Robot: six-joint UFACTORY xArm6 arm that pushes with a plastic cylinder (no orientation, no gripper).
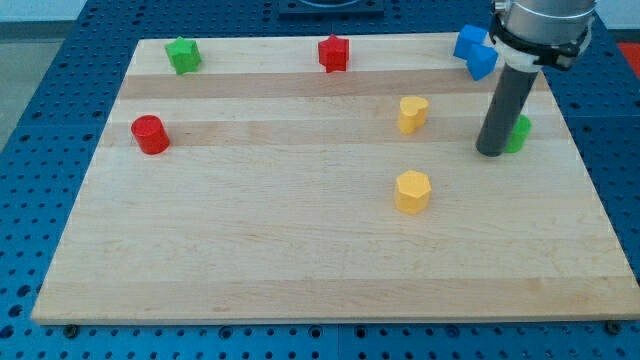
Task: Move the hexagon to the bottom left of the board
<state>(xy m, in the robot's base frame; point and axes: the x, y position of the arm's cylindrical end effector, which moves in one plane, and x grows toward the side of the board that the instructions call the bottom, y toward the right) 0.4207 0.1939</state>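
The yellow hexagon [412, 191] lies on the wooden board [250, 260], right of centre. My tip [492, 151] rests on the board at the view's right, up and to the right of the hexagon and well apart from it. A green block [519, 133] sits just behind the rod on its right side, partly hidden, so its shape is unclear. A yellow heart-like block [412, 114] lies above the hexagon.
A red cylinder [150, 134] sits at the left edge. A green star [183, 55] is at the top left, a red star [334, 53] at the top middle. Two blue blocks [475, 51] lie at the top right, behind the rod.
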